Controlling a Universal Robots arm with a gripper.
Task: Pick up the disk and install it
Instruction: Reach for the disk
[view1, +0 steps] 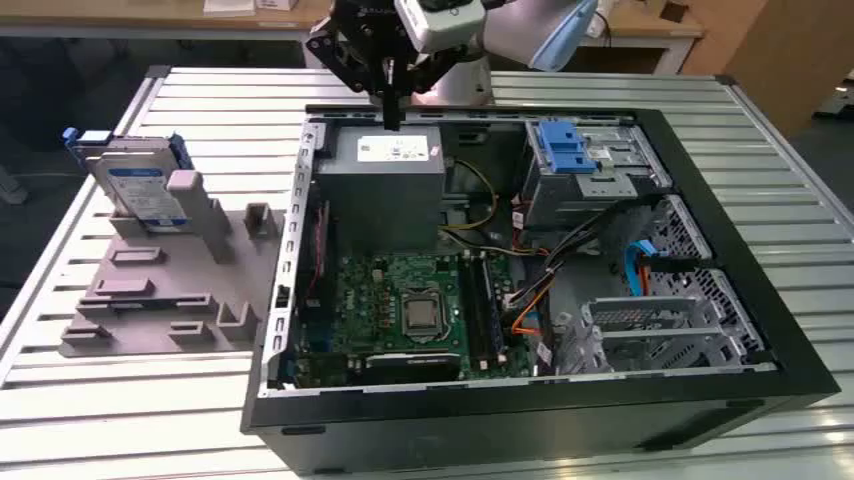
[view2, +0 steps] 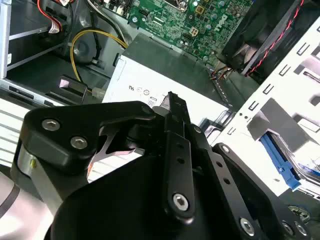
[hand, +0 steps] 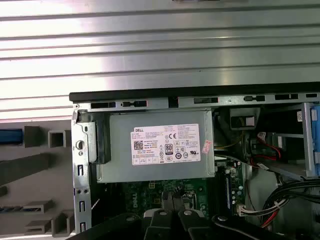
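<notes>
overhead, closed tool (view1: 391, 120) above power supply (view1: 387, 172), disk (view1: 140, 190) in holder (view1: 147, 300)

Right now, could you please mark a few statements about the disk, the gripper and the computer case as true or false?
1. The disk stands upright in the grey holder. True.
2. The gripper holds the disk. False: its fingers are shut on nothing, near the power supply.
3. The computer case lies open. True.
4. The blue latch lies on the motherboard. False: it sits on the drive cage.
</notes>
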